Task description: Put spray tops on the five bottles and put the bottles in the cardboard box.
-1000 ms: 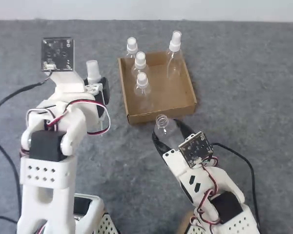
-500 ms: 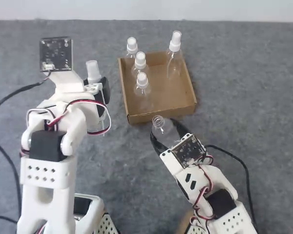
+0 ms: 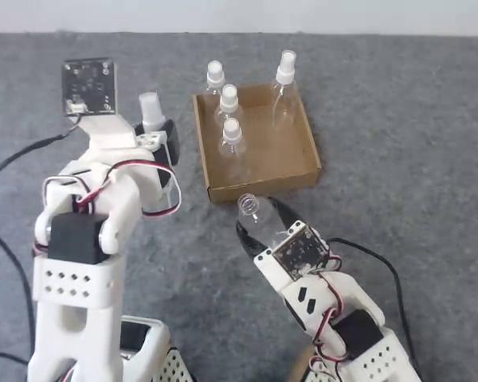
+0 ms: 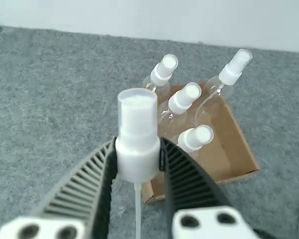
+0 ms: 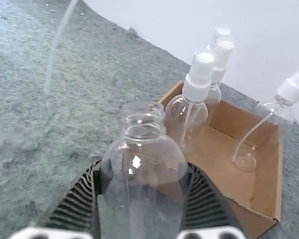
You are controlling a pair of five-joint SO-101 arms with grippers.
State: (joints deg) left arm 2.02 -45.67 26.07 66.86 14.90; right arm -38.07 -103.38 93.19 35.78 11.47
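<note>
My left gripper [image 3: 154,131] [image 4: 137,152] is shut on a white spray top [image 3: 151,110] [image 4: 137,134], held upright left of the cardboard box [image 3: 259,187] [image 4: 239,149], its thin dip tube [image 4: 137,209] hanging below. My right gripper [image 3: 263,221] [image 5: 142,186] is shut on a clear bottle [image 3: 253,213] [image 5: 142,159] with an open threaded neck, just in front of the box's near wall and leaning left. Several capped bottles [image 3: 233,135] [image 5: 192,99] stand in the box's far and left parts.
Grey carpet [image 3: 398,119] covers the table. The box's near right part [image 3: 287,155] is bare cardboard. The left arm's white body [image 3: 80,239] rises tall at the left, with black cables [image 3: 8,171] trailing beside it. A pale wall [image 5: 239,20] runs behind the box.
My right gripper has carried the open bottle leftward and tipped its neck toward the left arm. The left gripper with the spray top has stayed in place.
</note>
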